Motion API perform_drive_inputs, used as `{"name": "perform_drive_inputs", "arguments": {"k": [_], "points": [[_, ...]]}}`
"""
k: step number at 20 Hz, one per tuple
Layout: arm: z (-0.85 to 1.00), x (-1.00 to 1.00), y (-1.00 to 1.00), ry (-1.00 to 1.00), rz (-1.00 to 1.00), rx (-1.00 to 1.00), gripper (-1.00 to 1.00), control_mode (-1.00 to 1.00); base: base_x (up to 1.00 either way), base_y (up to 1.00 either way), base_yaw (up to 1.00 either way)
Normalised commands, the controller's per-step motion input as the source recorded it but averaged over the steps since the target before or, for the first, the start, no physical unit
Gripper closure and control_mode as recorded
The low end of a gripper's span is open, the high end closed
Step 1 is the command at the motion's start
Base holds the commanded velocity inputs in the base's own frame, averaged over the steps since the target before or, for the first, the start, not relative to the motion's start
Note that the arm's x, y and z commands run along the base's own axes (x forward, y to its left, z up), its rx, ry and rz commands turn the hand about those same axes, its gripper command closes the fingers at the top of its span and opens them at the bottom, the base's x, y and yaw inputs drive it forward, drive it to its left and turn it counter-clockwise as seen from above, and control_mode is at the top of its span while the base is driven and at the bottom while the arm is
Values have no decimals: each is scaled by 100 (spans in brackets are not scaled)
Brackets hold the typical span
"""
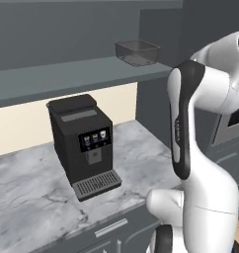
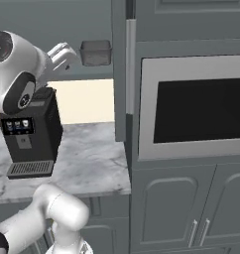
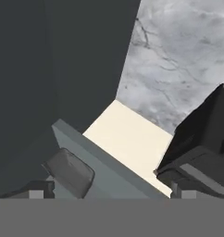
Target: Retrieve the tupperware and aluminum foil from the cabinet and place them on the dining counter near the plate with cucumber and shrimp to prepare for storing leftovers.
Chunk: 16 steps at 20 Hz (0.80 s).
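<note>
- Standing at the left of the left base view, a black coffee machine (image 1: 83, 143) is seen on a short marble counter (image 1: 22, 188), against a cream wall.
- Above the machine, a plain grey shelf of the cabinet (image 1: 67, 79) is shown, and the tupperware (image 1: 137, 52), a small dark see-through tub, is set upright near the shelf's right end.
- Further right, the white arm (image 1: 195, 148) is seen rising from the lower right corner, its upper part bent back out of the picture.
- From the right base view, the tupperware (image 2: 96, 52) is seen on the same shelf, just right of the arm's white wrist; a built-in oven (image 2: 191, 106) is placed to the right, with grey lower doors beneath it.
- In the hand view, the tupperware (image 3: 70, 172) is found low at the left on the shelf edge, close to the left fingertip.
- The gripper (image 3: 109, 194) is held with its jaws wide apart, and nothing is clamped between them.
</note>
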Motion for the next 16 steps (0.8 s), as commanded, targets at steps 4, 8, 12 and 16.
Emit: {"name": "perform_drive_inputs", "arguments": {"k": [4, 8, 12, 16], "points": [[19, 54, 58, -18, -27, 37, -100, -100, 0, 0, 0], [52, 47, 46, -8, -21, 32, -100, -100, 0, 0, 0], [73, 24, 36, 2, -12, 26, -100, -100, 0, 0, 0], [73, -10, 0, 25, 8, 4, -100, -100, 0, 0, 0]]}}
